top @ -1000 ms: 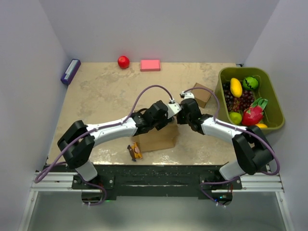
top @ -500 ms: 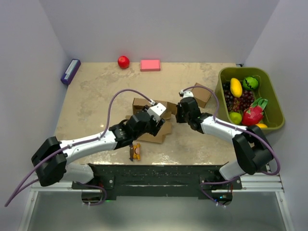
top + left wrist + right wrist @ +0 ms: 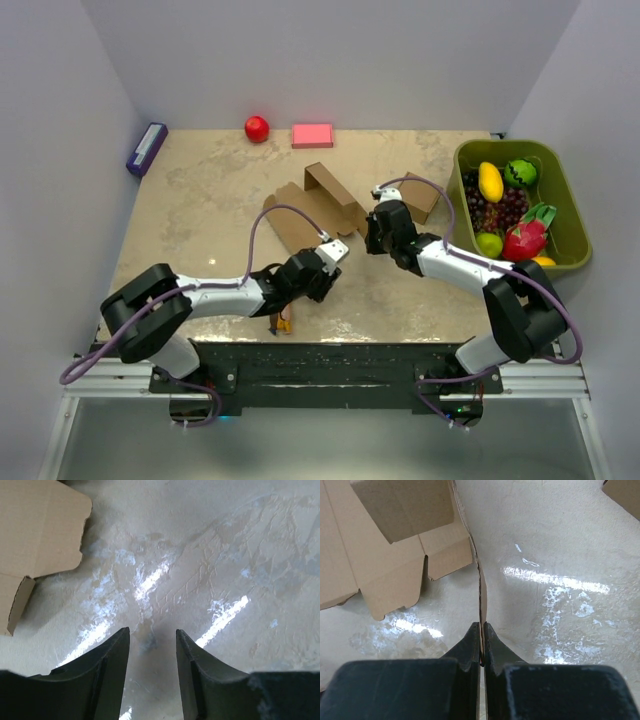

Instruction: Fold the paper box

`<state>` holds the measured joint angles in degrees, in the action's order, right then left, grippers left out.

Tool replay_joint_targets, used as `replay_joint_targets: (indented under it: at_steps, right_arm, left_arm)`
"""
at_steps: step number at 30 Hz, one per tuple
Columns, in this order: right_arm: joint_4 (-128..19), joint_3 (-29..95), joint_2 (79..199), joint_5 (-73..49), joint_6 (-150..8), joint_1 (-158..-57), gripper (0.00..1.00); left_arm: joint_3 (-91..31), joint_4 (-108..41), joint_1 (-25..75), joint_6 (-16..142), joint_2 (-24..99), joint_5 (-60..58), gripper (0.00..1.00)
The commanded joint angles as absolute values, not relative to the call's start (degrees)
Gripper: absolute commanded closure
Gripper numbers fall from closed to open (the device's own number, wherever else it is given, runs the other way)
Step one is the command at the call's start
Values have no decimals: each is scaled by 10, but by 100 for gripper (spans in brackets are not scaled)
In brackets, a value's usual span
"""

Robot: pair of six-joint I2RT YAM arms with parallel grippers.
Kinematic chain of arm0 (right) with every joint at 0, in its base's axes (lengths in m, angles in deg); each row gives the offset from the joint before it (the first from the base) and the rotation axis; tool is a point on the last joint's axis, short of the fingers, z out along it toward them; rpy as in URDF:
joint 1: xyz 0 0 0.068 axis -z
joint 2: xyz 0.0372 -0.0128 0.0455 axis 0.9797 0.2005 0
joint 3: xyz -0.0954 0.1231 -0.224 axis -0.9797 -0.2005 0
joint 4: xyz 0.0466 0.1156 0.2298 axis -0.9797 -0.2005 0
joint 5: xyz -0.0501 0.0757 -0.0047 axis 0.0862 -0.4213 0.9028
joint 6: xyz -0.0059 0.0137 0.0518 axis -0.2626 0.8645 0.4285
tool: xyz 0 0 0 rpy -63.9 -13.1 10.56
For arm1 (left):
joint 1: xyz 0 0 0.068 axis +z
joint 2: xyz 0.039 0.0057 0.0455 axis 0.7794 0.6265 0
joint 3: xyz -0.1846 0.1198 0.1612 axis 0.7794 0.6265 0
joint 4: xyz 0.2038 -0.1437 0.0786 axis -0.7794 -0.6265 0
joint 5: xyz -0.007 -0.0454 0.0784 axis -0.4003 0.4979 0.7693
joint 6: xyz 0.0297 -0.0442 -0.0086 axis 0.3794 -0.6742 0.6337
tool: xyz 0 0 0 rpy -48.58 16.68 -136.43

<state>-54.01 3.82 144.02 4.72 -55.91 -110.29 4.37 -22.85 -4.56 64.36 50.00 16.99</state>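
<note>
Cardboard paper box [image 3: 330, 195], mid-frame: right jaws clamp its flap edge, seemingly to anchor it; left jaws gape empty over counter [image 3: 225, 555].

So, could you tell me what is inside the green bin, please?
Fruit: a yellow mango, a striped green melon, dark grapes, a green apple, a pink dragon fruit. Anything beneath them is hidden.

robot lab bench, plain white walls [image 3: 350, 60], aluminium rail mount [image 3: 330, 397]
</note>
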Motion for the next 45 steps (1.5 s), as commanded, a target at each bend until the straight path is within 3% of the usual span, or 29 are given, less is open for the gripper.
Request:
replay_joint_targets:
  at_steps: [1,8,14,24,45]
  right_arm:
    - [-538,64,1446,58,-576,-1105,100]
    - [-533,62,1455,42,-594,-1105,100]
    - [-529,66,1458,33,-611,-1105,100]
    - [-566,103,1474,35,-599,-1103,100]
    - [-579,153,1535,12,-530,-1103,100]
  left_arm:
    - [1,-165,-23,657,491,173,54]
    - [23,-117,96,653,467,142,53]
    - [-2,-96,124,667,543,131,55]
    - [-39,-119,125,625,659,75,62]
    - [-14,-51,62,538,698,18,66]
